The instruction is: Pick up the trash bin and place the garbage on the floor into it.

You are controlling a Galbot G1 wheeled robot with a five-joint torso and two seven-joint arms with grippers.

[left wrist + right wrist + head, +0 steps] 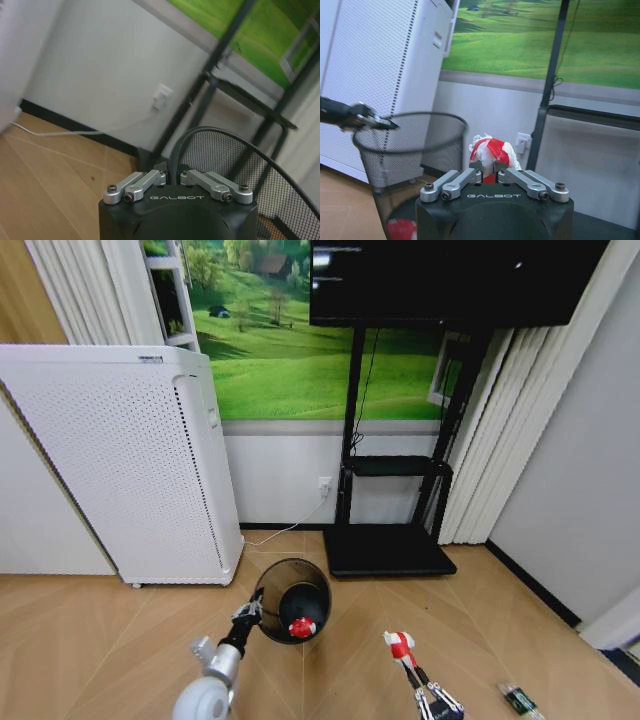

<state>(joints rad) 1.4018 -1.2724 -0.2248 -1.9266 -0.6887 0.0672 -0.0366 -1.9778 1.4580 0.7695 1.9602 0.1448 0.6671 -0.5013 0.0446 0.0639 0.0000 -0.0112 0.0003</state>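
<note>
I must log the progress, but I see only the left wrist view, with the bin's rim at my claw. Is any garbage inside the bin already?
Observer: Yes, a red packet lies inside the trash bin.
Operator: What does the right claw do?
Observer: The right claw is shut on the red-and-white packet, to the right of the bin and not over it.
Operator: Is anything on the floor?
Observer: A green bottle lies on the floor, far to the robot's right.
</note>
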